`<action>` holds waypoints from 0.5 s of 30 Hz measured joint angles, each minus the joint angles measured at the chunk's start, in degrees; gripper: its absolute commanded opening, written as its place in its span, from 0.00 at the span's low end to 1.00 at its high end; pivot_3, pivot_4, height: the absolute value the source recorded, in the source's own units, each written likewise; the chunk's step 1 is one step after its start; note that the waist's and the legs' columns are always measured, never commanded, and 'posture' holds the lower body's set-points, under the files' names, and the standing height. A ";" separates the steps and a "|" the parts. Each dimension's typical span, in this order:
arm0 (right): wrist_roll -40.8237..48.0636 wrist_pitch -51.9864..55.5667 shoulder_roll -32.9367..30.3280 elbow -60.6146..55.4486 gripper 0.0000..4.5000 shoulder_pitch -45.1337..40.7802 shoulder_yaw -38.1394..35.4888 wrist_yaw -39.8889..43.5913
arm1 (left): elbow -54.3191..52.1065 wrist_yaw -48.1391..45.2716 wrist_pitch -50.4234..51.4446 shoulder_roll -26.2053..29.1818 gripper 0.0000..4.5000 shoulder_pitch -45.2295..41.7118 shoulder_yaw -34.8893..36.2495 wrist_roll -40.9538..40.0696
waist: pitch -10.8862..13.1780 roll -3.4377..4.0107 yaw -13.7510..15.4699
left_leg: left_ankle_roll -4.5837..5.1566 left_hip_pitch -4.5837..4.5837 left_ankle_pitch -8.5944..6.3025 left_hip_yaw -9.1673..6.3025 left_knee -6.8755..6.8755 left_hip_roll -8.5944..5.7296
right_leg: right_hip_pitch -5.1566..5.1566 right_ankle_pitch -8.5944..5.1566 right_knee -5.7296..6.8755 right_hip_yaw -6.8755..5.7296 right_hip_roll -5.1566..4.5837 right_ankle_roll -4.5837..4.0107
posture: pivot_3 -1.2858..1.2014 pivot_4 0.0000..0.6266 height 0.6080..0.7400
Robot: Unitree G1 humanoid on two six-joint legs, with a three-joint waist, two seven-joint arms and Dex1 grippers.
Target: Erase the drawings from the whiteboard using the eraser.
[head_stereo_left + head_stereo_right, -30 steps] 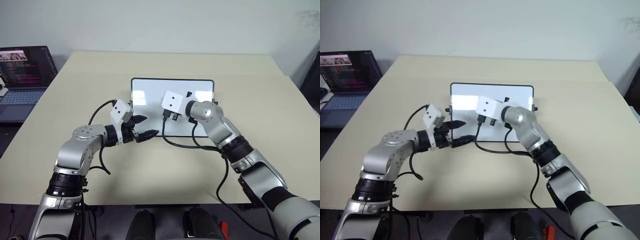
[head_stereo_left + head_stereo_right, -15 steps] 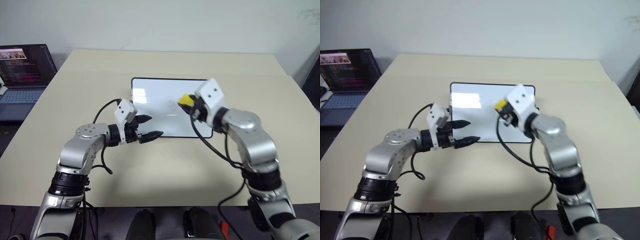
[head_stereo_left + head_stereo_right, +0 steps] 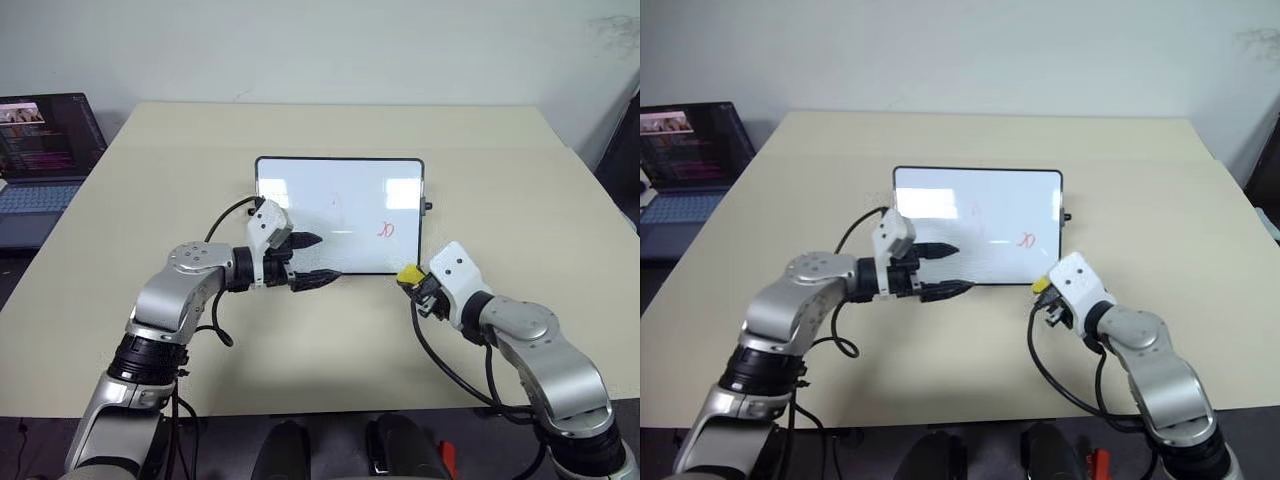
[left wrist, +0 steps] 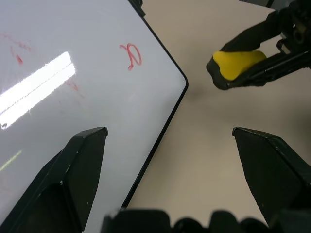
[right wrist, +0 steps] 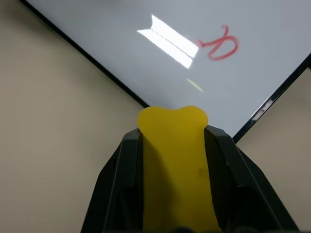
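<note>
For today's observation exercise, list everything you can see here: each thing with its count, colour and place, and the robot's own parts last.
table: one, beige, under everything.
whiteboard: one, white with black frame, flat at the table's middle.
drawings: one clear red scribble near the board's right edge, fainter red traces toward the middle.
eraser: one, yellow, just off the board's near right corner.
laptop: one, dark, screen lit, left of the table.
left gripper: black jaws open, over the board's near edge.
right gripper: black jaws shut on the eraser.
</note>
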 measured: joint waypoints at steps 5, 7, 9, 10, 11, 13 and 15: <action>-0.62 -2.53 0.14 3.97 0.30 -3.49 1.03 -2.10 | 0.41 -0.98 -0.96 0.02 1.00 -0.04 -0.90 0.76 | 0.00 0.00 0.20 | 0.00 -0.03 0.00 -0.01 0.00 0.00 | 0.00 0.03 -0.03 -0.02 0.00 -0.06 | 0.52 0.24 1.00; -0.84 -3.74 0.35 6.55 0.30 -5.45 1.71 -2.81 | 0.44 -0.99 -1.12 -0.04 1.00 -0.08 -1.04 0.88 | 0.00 0.00 0.14 | 0.00 -0.02 0.00 0.01 0.00 0.00 | 0.00 0.04 -0.03 0.00 0.00 -0.07 | 0.52 0.24 1.00; -2.02 -6.28 0.40 10.43 0.30 -8.32 2.19 -4.15 | 0.44 -0.94 -1.68 -0.09 1.00 -0.10 -1.05 1.03 | 0.00 0.00 0.09 | 0.00 -0.01 0.00 0.01 0.01 0.00 | 0.00 0.04 -0.01 0.00 0.00 -0.07 | 0.52 0.24 1.00; -2.89 -7.35 0.40 12.13 0.30 -9.62 2.09 -4.81 | 0.42 -0.93 -1.86 -0.11 1.00 -0.10 -1.05 1.15 | 0.00 0.00 0.12 | 0.00 -0.01 0.00 0.00 0.00 0.00 | 0.00 0.04 -0.01 -0.01 0.00 -0.07 | 0.52 0.24 1.00; -3.23 -8.59 0.47 14.02 0.30 -10.79 2.08 -5.57 | 0.42 -0.90 -1.87 -0.10 1.00 -0.10 -1.05 1.28 | 0.00 -0.01 0.17 | 0.00 -0.01 0.00 -0.01 0.01 0.00 | 0.00 0.04 -0.01 -0.02 0.00 -0.08 | 0.52 0.24 1.00; -4.12 -10.64 1.34 17.56 0.30 -12.47 2.05 -6.89 | 0.33 -0.89 -1.87 -0.15 1.00 -0.08 -1.06 1.38 | 0.00 0.00 0.18 | 0.00 -0.02 0.00 0.00 0.00 0.01 | 0.00 0.04 -0.02 -0.02 0.00 -0.08 | 0.52 0.24 1.00; -4.63 -12.11 2.07 20.38 0.30 -13.77 2.06 -7.60 | 0.30 -0.88 -1.87 -0.20 1.00 -0.07 -1.07 1.44 | 0.00 0.00 0.17 | 0.00 -0.04 0.00 0.02 0.00 0.00 | -0.01 0.04 -0.02 0.00 0.00 -0.08 | 0.52 0.24 1.00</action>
